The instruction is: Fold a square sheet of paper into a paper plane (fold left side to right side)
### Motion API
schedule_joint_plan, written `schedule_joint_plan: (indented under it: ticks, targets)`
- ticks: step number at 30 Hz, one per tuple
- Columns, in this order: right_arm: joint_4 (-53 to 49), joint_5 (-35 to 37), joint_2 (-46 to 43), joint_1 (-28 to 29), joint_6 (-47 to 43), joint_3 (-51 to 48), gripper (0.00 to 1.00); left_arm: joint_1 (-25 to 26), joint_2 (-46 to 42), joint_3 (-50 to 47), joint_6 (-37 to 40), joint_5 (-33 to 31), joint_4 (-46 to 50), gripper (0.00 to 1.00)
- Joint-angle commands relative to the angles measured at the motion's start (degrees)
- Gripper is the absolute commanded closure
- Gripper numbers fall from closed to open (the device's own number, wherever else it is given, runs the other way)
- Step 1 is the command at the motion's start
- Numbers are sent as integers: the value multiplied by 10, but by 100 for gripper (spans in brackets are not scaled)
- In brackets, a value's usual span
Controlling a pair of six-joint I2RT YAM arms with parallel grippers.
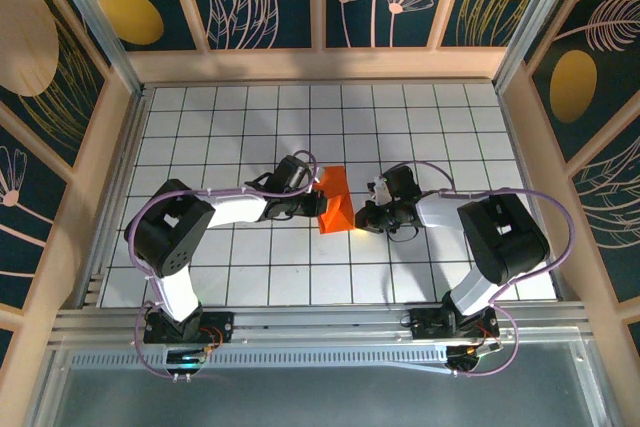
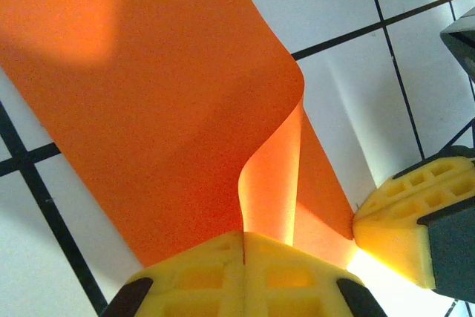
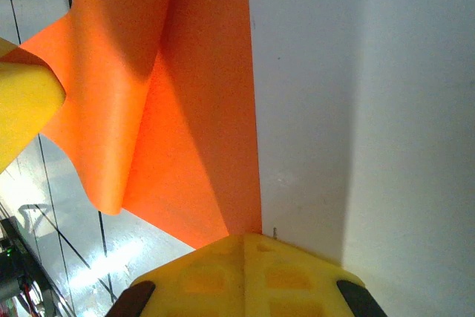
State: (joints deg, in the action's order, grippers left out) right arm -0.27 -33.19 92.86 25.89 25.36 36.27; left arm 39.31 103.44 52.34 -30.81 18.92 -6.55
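- Left hand [image 2: 243, 241], jaws together, pinches a raised curl of the square sheet of paper [image 2: 148, 124].
- Right hand [image 3: 245, 243] is closed, its tips at the paper's edge; whether it grips is unclear.
- Paper lies at the middle of the table [image 1: 250, 117], its far and near ends in plain view.

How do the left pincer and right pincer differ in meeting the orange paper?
The left pincer pinches a raised, curled flap of the paper; the right pincer touches its flat edge. The left one reaches from the paper's left, the right one from its right. Both are shut.
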Motion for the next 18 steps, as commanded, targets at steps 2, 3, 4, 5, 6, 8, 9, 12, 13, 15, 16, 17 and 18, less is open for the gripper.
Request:
schedule_joint_plan:
  ticks: [2, 3, 4, 5, 6, 8, 9, 12, 13, 15, 16, 17, 18]
  targets:
    - [-47, 65, 29, 5, -13, -7, 100, -5, 5, 21, 15, -10, 11, 100]
    - [-47, 65, 30, 5, -13, -7, 100, -5, 7, 22, 16, -11, 11, 100]
    - [-47, 64, 30, 5, -13, -6, 100, -6, 9, 23, 16, -12, 11, 100]
    - [-47, 65, 30, 4, -14, -6, 100, -6, 11, 25, 18, -12, 11, 100]
    - [-47, 65, 30, 4, -14, -5, 100, -6, 12, 26, 18, -13, 11, 100]
    - [-48, 65, 31, 4, -14, -5, 100, -6, 16, 29, 20, -15, 13, 100]
    - [-48, 66, 31, 5, -14, -5, 100, -6, 17, 30, 21, -16, 14, 100]
    - [-48, 66, 32, 4, -15, -6, 100, -7, 20, 30, 23, -18, 17, 100]
    - [-47, 66, 32, 4, -15, -6, 100, -6, 22, 30, 24, -19, 18, 100]
    - [-47, 66, 31, 4, -14, -6, 100, -7, 24, 30, 26, -22, 22, 100]
    - [-47, 66, 32, 5, -14, -6, 100, -7, 26, 30, 27, -23, 24, 100]
    - [-46, 66, 32, 5, -14, -5, 100, -7, 26, 30, 27, -25, 25, 100]
    - [-46, 66, 32, 4, -14, -5, 100, -7, 28, 30, 28, -26, 26, 100]
